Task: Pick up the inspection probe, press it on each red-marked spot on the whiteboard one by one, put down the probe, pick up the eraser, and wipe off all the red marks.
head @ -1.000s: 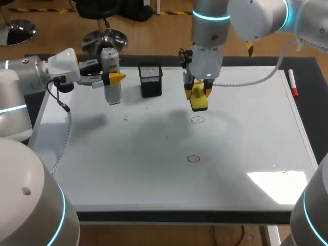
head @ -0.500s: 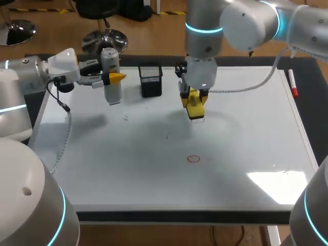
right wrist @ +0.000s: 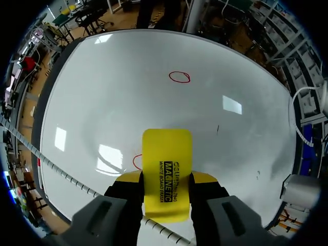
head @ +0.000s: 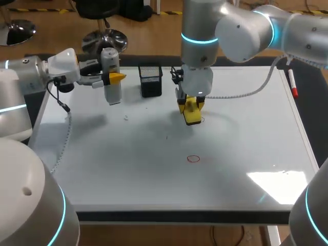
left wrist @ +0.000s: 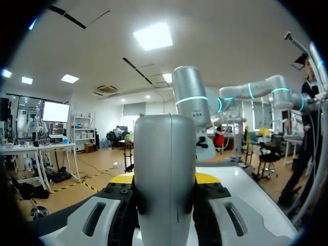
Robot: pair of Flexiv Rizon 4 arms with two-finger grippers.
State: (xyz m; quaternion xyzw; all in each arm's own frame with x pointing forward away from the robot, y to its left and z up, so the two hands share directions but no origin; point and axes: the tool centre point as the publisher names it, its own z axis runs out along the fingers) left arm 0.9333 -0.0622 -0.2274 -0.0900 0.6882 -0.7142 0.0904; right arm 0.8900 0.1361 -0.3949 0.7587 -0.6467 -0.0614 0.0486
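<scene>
Right tool (right wrist: pixel 167 178) clamps the eraser (right wrist: pixel 166 151), half hiding one red mark (right wrist: pixel 136 162); left tool (left wrist: pixel 163 178) clamps the probe (left wrist: pixel 164 148)

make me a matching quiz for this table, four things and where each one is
Things:
1 inspection probe
2 eraser
3 black mesh holder
4 red marker

Places:
A along the whiteboard's right edge
B held in the right fingers
C held in the left fingers
D standing near the whiteboard's far edge

Pairs: 1-C, 2-B, 3-D, 4-A
</scene>
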